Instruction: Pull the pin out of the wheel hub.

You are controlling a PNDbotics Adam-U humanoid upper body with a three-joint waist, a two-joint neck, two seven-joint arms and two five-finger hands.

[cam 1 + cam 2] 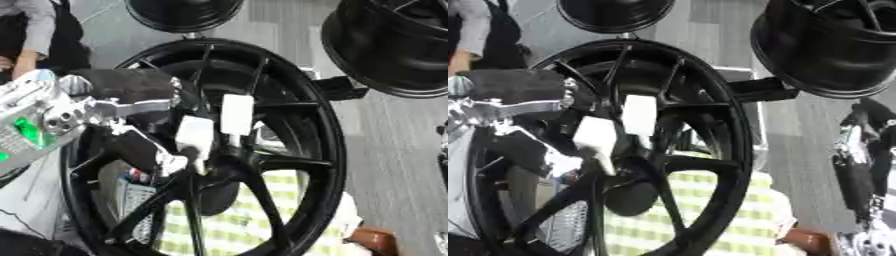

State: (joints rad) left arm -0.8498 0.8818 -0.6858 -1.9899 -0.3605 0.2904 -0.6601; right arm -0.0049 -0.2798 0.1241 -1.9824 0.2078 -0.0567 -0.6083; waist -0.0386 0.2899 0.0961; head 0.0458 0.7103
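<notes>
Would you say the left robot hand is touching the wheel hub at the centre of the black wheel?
Cannot tell. In the left eye view the left robot hand overlaps the wheel hub, its fingers reaching towards the centre, but neither view plainly shows contact or a gap.

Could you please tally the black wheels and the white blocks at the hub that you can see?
Black wheels: 3 (near, top middle, top right)
White blocks at the hub: 2 ()
Total: 5

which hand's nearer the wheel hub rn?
Left. The left hand is at the wheel hub, fingers reaching between the spokes. The right hand hangs off beyond the rim.
</notes>
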